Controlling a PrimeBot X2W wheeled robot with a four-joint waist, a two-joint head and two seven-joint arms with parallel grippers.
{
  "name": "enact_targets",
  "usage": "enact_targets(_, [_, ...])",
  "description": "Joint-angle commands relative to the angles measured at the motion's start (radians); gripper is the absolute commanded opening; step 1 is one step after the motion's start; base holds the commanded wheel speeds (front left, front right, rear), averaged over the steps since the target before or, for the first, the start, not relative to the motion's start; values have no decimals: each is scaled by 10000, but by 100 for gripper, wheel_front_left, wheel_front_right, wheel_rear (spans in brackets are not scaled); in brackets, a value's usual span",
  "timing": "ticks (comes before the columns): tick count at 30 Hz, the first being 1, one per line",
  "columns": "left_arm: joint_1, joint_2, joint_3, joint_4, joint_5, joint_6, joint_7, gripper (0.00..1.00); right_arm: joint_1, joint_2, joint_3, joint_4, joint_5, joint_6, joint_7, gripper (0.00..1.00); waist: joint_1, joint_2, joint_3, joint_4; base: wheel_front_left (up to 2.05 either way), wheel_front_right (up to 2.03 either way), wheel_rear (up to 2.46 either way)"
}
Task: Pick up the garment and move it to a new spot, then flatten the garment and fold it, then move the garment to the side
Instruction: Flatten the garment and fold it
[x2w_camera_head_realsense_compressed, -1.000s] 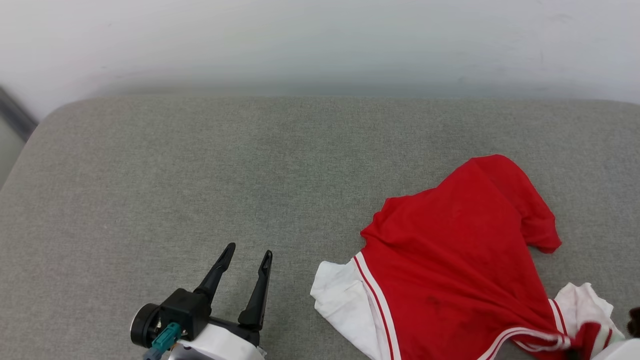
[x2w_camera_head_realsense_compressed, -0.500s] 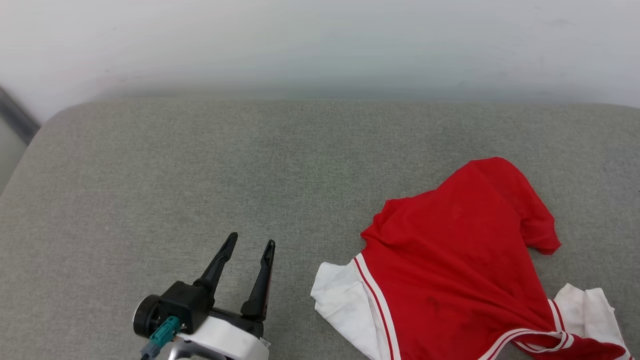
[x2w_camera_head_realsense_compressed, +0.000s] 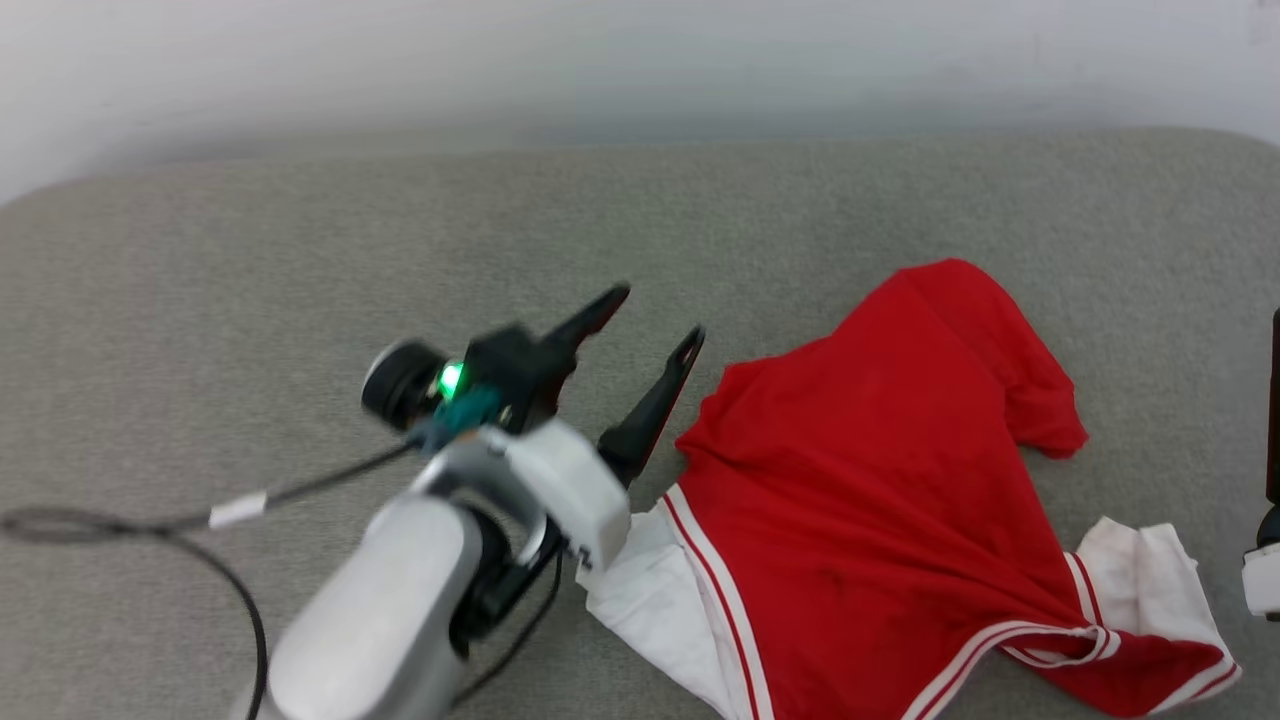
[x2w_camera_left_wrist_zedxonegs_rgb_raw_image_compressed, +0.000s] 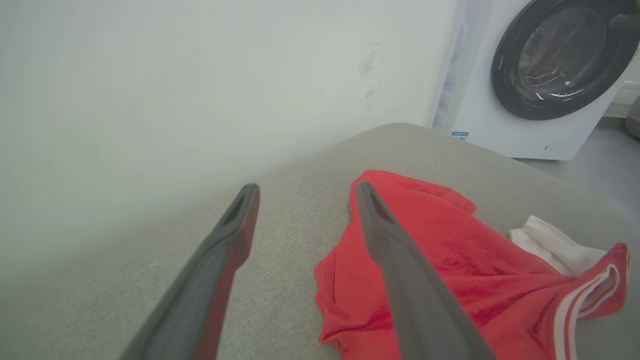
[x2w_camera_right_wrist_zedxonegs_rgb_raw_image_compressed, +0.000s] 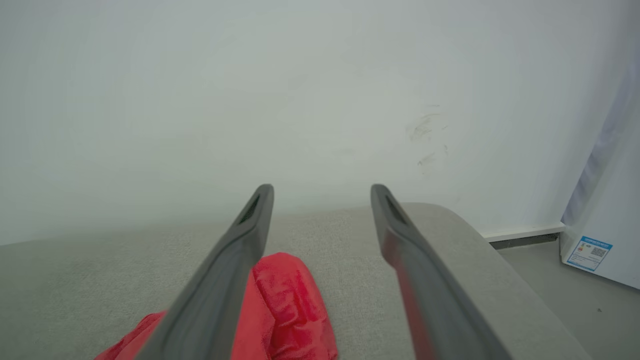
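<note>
Rumpled garment (x2w_camera_head_realsense_compressed: 880, 470) beside left gripper (x2w_camera_head_realsense_compressed: 656, 316), jaws apart

The garment (x2w_camera_head_realsense_compressed: 880, 480) runs off the head view's bottom edge, the left arm (x2w_camera_head_realsense_compressed: 390, 600) blurred

- The left tool (x2w_camera_head_realsense_compressed: 655, 318) points up and to the right in the head view, its two dark fingers spread wide with nothing between them.
- Its pale forearm (x2w_camera_head_realsense_compressed: 380, 620) rises from the bottom edge, blurred.
- A green light (x2w_camera_head_realsense_compressed: 452, 378) glows at the wrist.
- The right tool (x2w_camera_right_wrist_zedxonegs_rgb_raw_image_compressed: 322, 189) has its fingers wide apart and empty.
</note>
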Motion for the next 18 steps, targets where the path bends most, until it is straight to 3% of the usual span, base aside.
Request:
enact_targets(1, [-783, 190, -437, 38, -409, 3, 643, 100, -204, 64, 24, 63, -98, -7, -139, 100, 0, -1, 424, -413, 0, 0, 0])
enact_targets(9, [-4466, 1407, -3007, 495, -3575, 5, 5368, 100, -366, 128, 582, 450, -242, -7, -404, 100, 0, -1, 1261, -1511, 0, 0, 0])
enact_targets(13, [-5428, 1904, -3768, 978, -4724, 5, 6852, 100, -447, 139, 853, 672, -283, -7, -559, 100, 0, -1, 1646, -2069, 0, 0, 0])
enact_targets(18, [-6217, 2232, -4377, 1715, -5318, 4, 7866, 100, -417, 143, 1074, 978, -34, -7, -864, 100, 0, -1, 2115, -2603, 0, 0, 0])
